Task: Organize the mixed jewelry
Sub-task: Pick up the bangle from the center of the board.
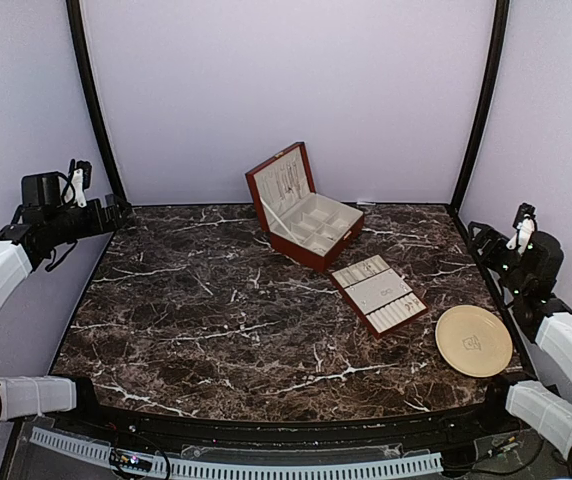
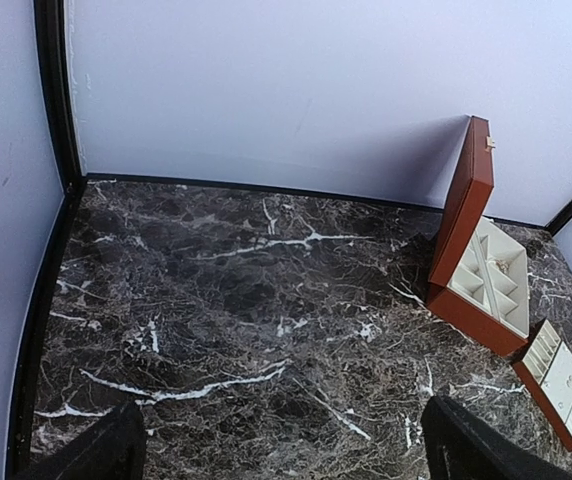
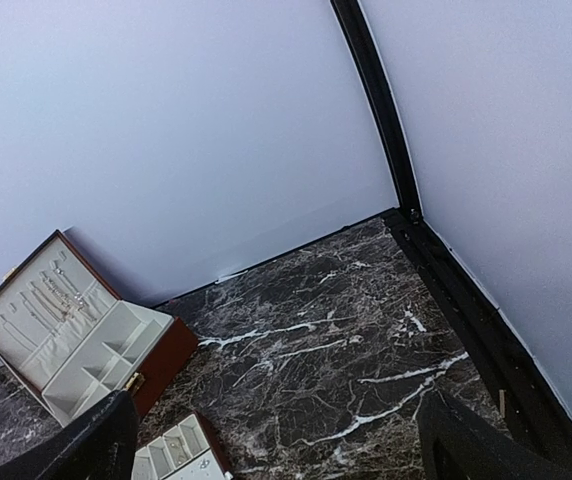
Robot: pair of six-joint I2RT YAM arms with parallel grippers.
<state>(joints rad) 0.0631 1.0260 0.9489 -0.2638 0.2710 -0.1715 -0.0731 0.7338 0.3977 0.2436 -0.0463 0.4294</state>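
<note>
Mixed jewelry (image 1: 472, 342): seemingly the small dark cluster on the round plate (image 1: 496, 362), too tiny to tell pieces apart.
Left pincer (image 2: 286, 458): spread wide, empty, raised above the bare worktop (image 2: 226, 300).
Right pincer (image 3: 281, 452): spread wide, empty, high by the right wall.
Box (image 1: 311, 228): lid up, chains (image 3: 51, 295) in its lining, tray (image 1: 378, 293) near it.
Risk: thin pieces tangle, so one pinch may drag several or slip.

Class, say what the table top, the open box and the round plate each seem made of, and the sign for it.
Table top: dark stone look, probably marble or a marble-look laminate, by the white veins. Open box: smooth red-brown wood or wood-look shell, with a matte cream lining, likely fabric. Round plate: beige, smooth, likely ceramic, though plastic is possible.
</note>
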